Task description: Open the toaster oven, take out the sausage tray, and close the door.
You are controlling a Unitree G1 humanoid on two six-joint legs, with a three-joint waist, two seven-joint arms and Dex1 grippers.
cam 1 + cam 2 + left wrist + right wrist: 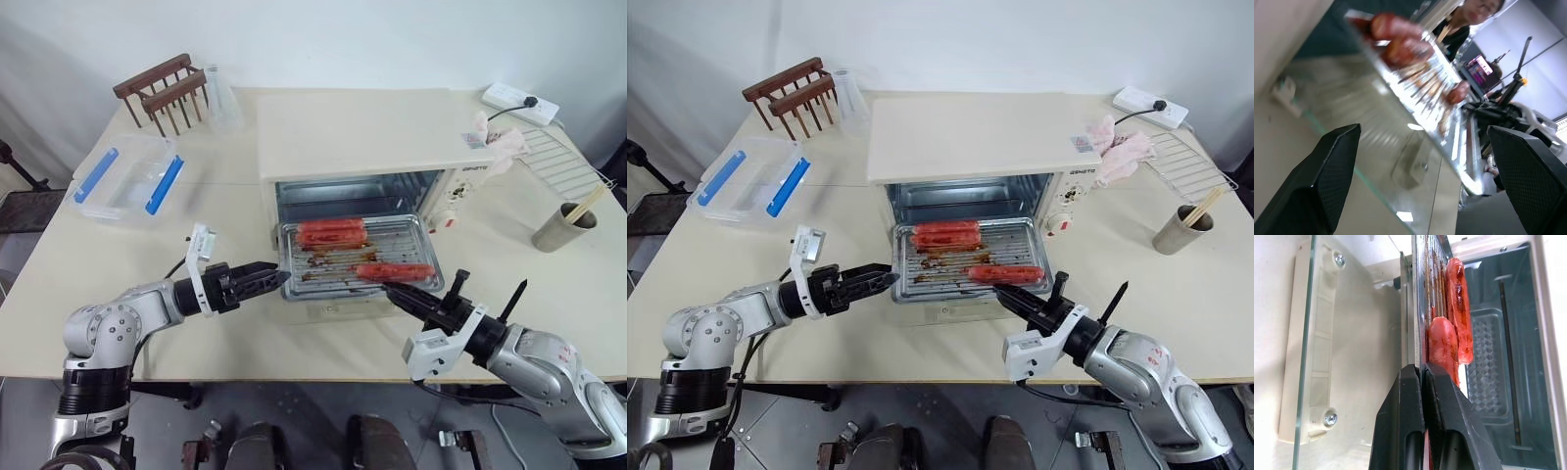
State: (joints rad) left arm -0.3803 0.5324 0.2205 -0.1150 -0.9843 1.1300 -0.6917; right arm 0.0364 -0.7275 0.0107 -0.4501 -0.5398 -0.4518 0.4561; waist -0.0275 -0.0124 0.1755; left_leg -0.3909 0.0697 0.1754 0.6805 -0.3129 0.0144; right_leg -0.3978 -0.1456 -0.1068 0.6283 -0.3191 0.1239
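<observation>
The cream table (pixel 225 323) stands against a white wall. On it the toaster oven (pixel 353 132) has its door (pixel 1308 357) folded down. The sausage tray (pixel 358 257) juts out above it, its front edge pinched by the right gripper (pixel 394 290); the left gripper (pixel 279 277), jaws wide, sits at the tray's left corner

Parts of the scene that are hidden, cut off or blurred

The sausage tray (pixel 358 257) covers most of the lowered door (pixel 1308 347), so the door's glass shows poorly from above. In the left wrist view the tray and sausages (pixel 1400 41) are smeared by blur, and a person (pixel 1469 14) behind is cut off at the picture's edge. The right gripper (pixel 1422 377) hides the tray rim it pinches. The oven's (pixel 362 137) knob markings are too small to read.
</observation>
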